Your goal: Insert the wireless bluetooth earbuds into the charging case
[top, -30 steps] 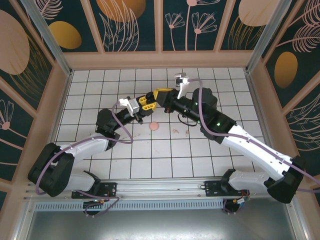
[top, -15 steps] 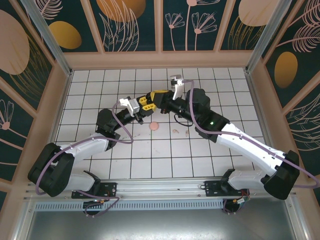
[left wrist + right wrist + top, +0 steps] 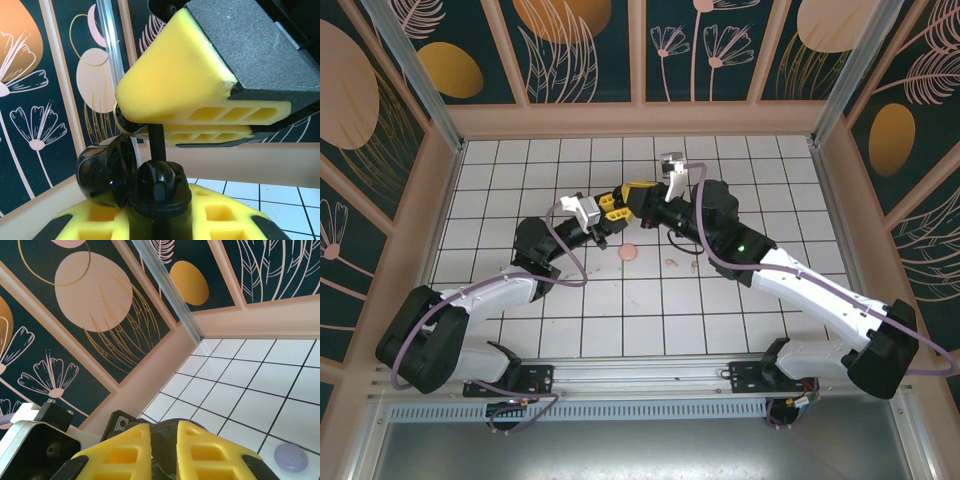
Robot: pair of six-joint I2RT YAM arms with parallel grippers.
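Black earbud (image 3: 156,142) hangs by its head just below the right gripper (image 3: 127,119) pinching it, which has edged over to the black charging case (image 3: 107,172) clamped in the left gripper (image 3: 155,220); seating looks close.

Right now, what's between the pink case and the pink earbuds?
Just bare tiles, from pink case to pink earbuds, in the top view.

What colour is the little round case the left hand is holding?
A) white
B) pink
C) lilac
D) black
D: in the left wrist view the left hand is shut on a shiny black case with its lid open.
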